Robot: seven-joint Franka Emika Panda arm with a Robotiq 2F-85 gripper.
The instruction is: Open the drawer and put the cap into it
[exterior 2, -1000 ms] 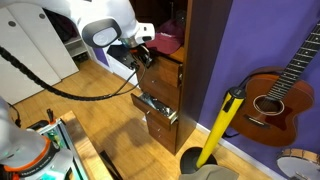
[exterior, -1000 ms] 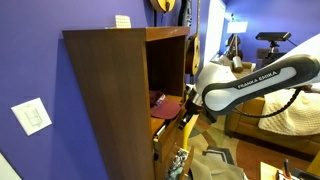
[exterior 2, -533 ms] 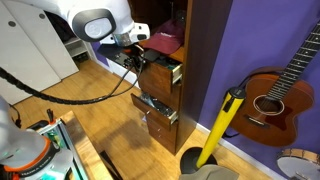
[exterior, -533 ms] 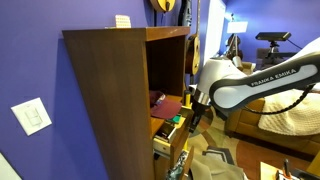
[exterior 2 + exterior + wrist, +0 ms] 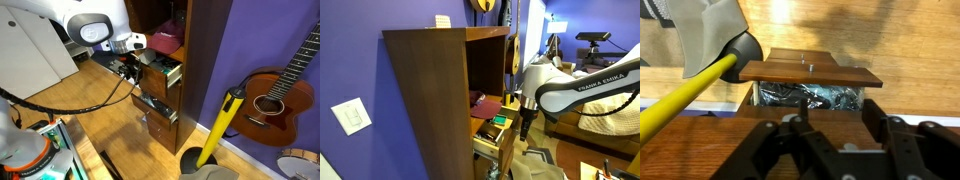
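Observation:
In both exterior views the tall brown cabinet (image 5: 425, 95) has its upper drawer (image 5: 495, 133) (image 5: 162, 70) pulled out, with small items inside. The maroon cap (image 5: 486, 103) (image 5: 165, 40) lies on the open shelf just above that drawer. My gripper (image 5: 524, 128) (image 5: 128, 68) hangs in front of the drawer's face, a little apart from it. In the wrist view the gripper (image 5: 837, 135) is open, its dark fingers (image 5: 875, 120) spread over brown wood with nothing between them. The cap is out of the wrist view.
A lower drawer (image 5: 810, 72) (image 5: 155, 108) also stands open, stuffed with crumpled plastic (image 5: 805, 95). A yellow-handled tool (image 5: 220, 125) (image 5: 680, 95) leans beside the cabinet, and a guitar (image 5: 280, 90) hangs on the purple wall. Below is a wooden floor (image 5: 110, 130).
The gripper was shut on the upper drawer's front and pulled it outward. It has since opened, let go and backed slightly off the drawer.

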